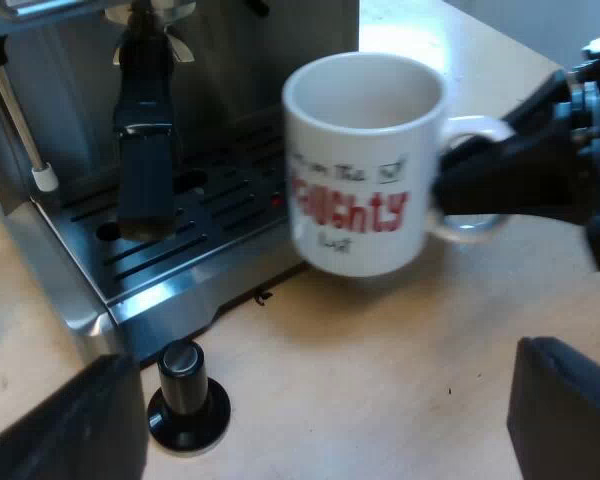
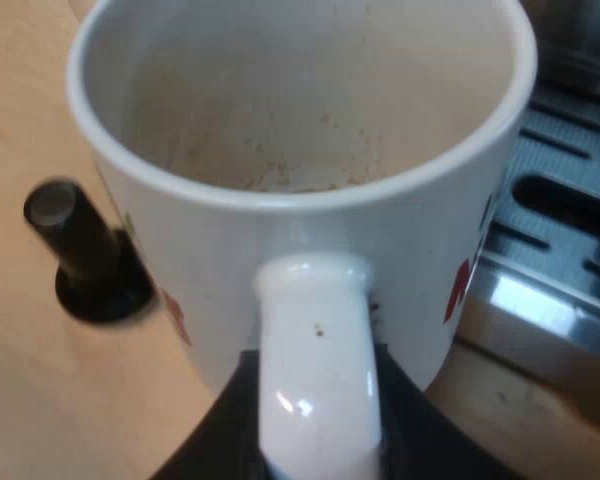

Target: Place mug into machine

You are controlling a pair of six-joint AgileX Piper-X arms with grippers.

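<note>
Right wrist view, nearest first: the right gripper (image 2: 315,420) pinches the handle of the mug (image 2: 310,250), held just short of the drip tray (image 2: 565,190) — calling the mug's handle six o'clock, the tray lies toward two and the tamper (image 2: 80,255) toward nine. The left gripper (image 1: 325,400) hangs wide, empty. Carried low, the base could clip the tray's lip; carried high, the rim could strike the holder handle (image 1: 145,150) — and a handle-only grip may let the mug tilt.

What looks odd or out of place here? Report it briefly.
The mug, held by its handle in the right gripper, is not clean: brownish specks and smears mark its inner wall. Nothing is spilled; the tamper stands upright by the machine's front.
</note>
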